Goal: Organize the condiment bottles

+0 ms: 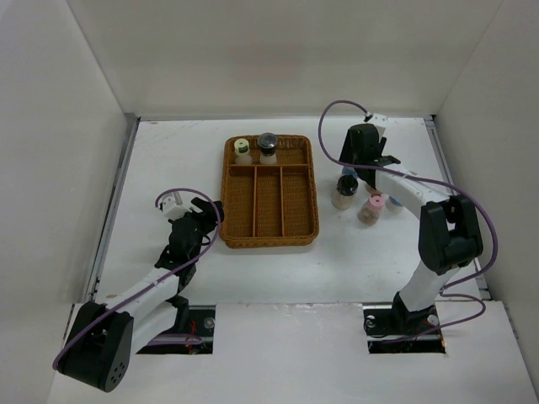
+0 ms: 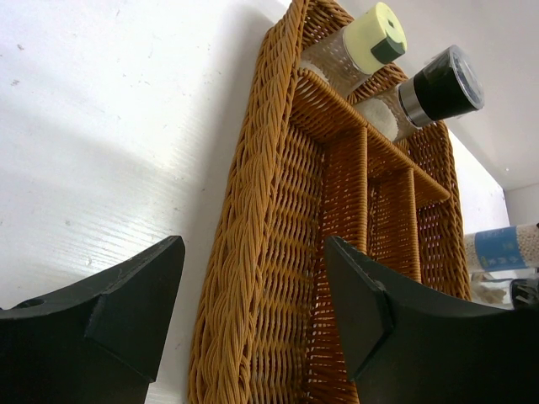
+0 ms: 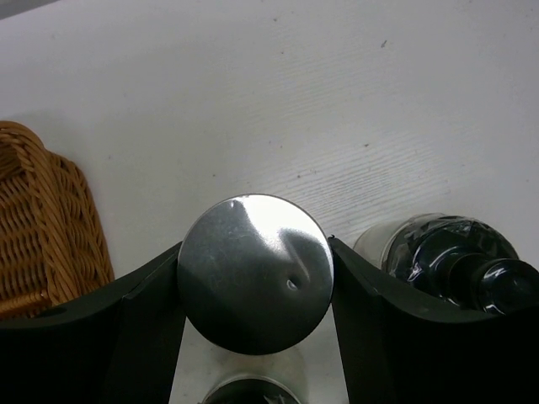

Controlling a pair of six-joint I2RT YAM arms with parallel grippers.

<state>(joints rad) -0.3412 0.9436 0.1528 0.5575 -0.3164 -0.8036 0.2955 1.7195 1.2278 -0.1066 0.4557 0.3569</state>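
Silver-lidded jar (image 3: pixel 255 286): stands right of wicker tray (image 1: pixel 226 181), among other bottles (image 1: pixel 344 192). Rigid glass, likely light, slick; grasp at lid (image 3: pixel 244 252) sides. Right gripper (image 3: pixel 255 252) clamps lid. Left gripper (image 2: pixel 253 248) open, at tray's left wall.

the left arm (image 1: pixel 145 290) and right arm (image 1: pixel 421 284) are white links between bulky black joints. a thin purple cable (image 1: pixel 337 103) loops along each. the fingers (image 2: pixel 126 311) are matte black wedges; behind the fingers sits a small white block (image 1: pixel 171 201).
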